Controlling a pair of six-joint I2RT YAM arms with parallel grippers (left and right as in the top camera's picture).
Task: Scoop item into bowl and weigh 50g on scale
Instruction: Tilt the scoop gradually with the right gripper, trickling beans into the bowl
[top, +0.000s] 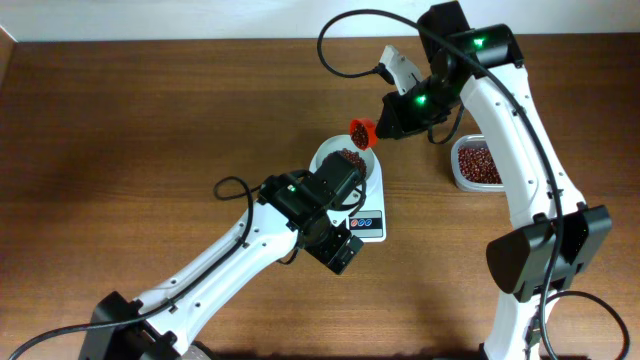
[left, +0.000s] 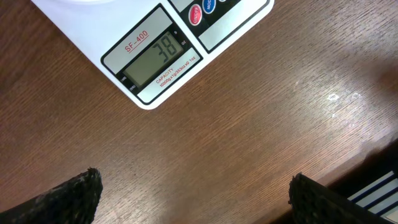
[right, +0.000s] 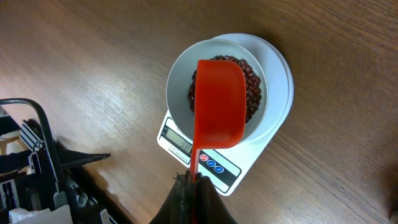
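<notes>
Beans (right: 252, 93) in bowl (right: 180, 81) on scale (right: 230, 174); scoop (right: 217, 106) above points 9 o'clock, handle pinched by right gripper (right: 193, 199) jaws; left gripper (left: 196, 193) jaws spread.

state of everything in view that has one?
scale: on, reads 38
bowl: on scale, part-filled with beans
scoop: held above bowl, beans showing
tub: open, beans inside
left gripper: open, empty, over table
right gripper: shut on scoop handle

Dark brown wood-grain table (top: 150, 120), pale wall strip along top edge
</notes>
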